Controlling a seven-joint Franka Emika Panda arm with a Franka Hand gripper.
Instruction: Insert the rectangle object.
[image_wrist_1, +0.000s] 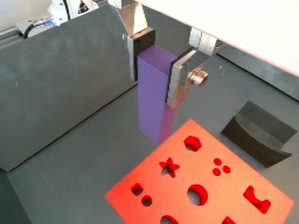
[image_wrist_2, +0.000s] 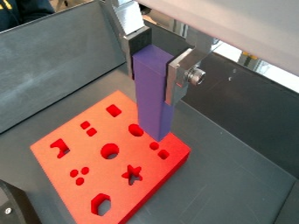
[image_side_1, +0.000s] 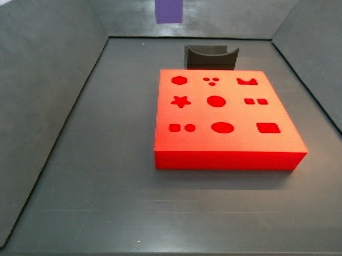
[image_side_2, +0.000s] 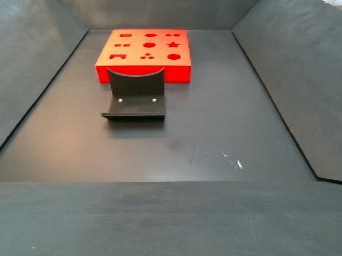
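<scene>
My pincer (image_wrist_2: 155, 59) clamps the purple rectangle bar (image_wrist_2: 153, 96) upright, high above the red block (image_wrist_2: 111, 157); in a side view only the bar's tip (image_side_1: 168, 10) shows at the top edge. I judge the carry step: next, align over the rectangular hole (image_side_1: 269, 128) at right and descend. The dark curved piece (image_side_1: 209, 53) sits behind the block.

Robot lab — grey-walled test bin (image_side_1: 80, 120), gripper (image_wrist_2: 156, 54) overhead

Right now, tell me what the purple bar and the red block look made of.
Purple bar, held upright in the gripper: smooth and matte with no grain, probably plastic. Red block: uniform matte red with crisp-edged shaped holes, probably plastic too, possibly printed. Neither look is conclusive.
</scene>
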